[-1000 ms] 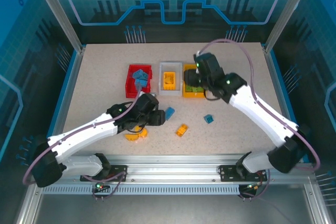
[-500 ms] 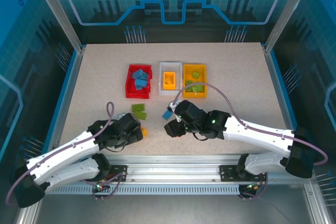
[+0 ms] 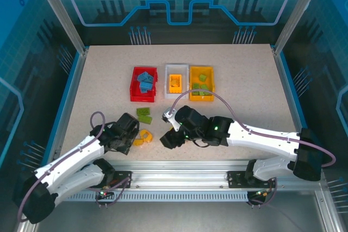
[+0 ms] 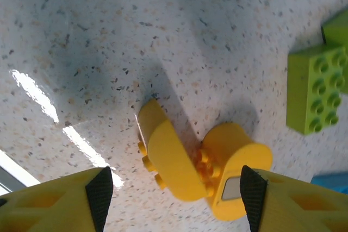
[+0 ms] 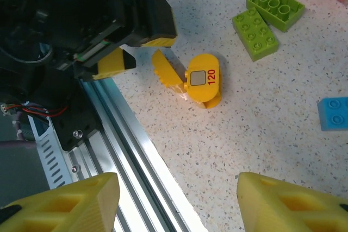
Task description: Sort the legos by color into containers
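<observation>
A: Which lego next?

B: The orange-yellow pcs (image 4: 201, 169). Two rounded ones, touching, on the worktop (image 3: 98, 80) near the front edge, just ahead of your L end effector (image 4: 176, 191). Green bricks (image 5: 266, 17) lie just beyond them, w/ a blue brick (image 5: 331, 113) off to one side.

A: End effectors?

B: L is spread, nothing pinched yet. R end effector (image 5: 179, 199) is spread too, empty, hovering over the same patch.

A: How will they handle?

B: Prob. light, hard plastic. Stiff, so you won't crush them, but smooth, so slippery. Don't pinch the curved tops, they'd likely squirt out. Take hold across the flat side faces, low down. Can't tell if the two are clipped together. If they're loose, lifting one may knock the other, so go one at a time.

A: Which bin?

B: White bin (image 3: 167, 82), I'd say, since it has an orange-yellow piece in it. Red bin (image 3: 134, 88) has blue and the orange-yellow bin (image 3: 191, 88) has green. Mind the R arm, it's close to L and could bump.
</observation>
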